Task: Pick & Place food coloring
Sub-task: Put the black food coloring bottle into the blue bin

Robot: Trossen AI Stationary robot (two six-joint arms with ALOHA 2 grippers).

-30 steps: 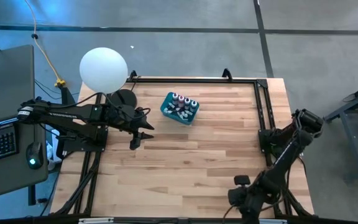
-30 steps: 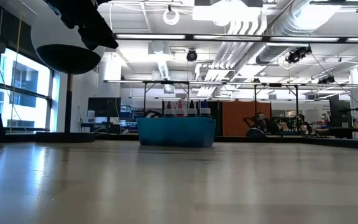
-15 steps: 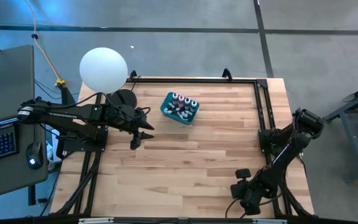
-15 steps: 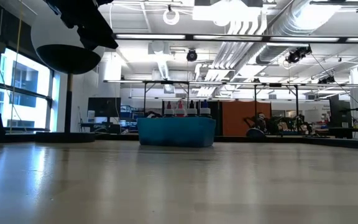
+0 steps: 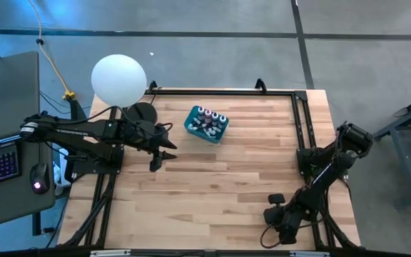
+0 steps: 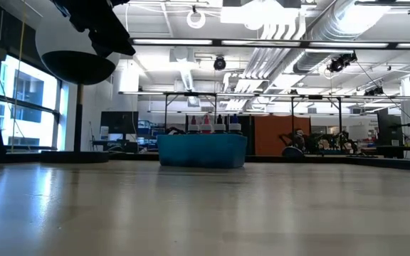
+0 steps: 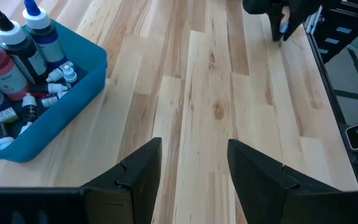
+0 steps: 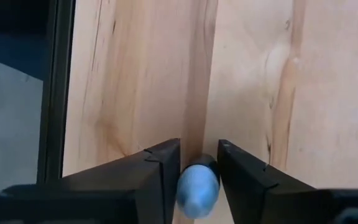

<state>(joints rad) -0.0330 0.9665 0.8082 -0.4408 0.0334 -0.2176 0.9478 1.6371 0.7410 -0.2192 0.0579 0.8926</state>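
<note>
Two arms are over your table (image 5: 212, 185), one at each side. On the left, a big white ball (image 5: 118, 78) sits just off the table's far left corner. Beside it your left arm reaches in over the left edge, and the left gripper (image 5: 155, 158) hangs over bare wood with its fingers (image 7: 143, 171) spread apart and nothing between them.

Further right, toward the far edge of the table, you have the blue tub (image 5: 205, 124). It stands flat on the wood, well apart from both grippers. The food coloring bottles (image 5: 209, 118) are nearly all inside it: in the left wrist view a few taller ones (image 7: 18, 46) stand upright along one side, with red, dark and blue bodies, and many tiny white-capped ones (image 7: 43, 93) lie jumbled in the bottom. From table height you see only the tops of the tall bottles (image 6: 208, 124) over the tub's rim.

On the right, your right arm folds back along the table's right side, and the right gripper (image 5: 275, 214) sits low near the front right corner. Its fingers (image 8: 157, 171) are clamped on a small bottle with a rounded blue tip (image 8: 197, 184), held close over the wood next to the table's dark edge rail
</note>
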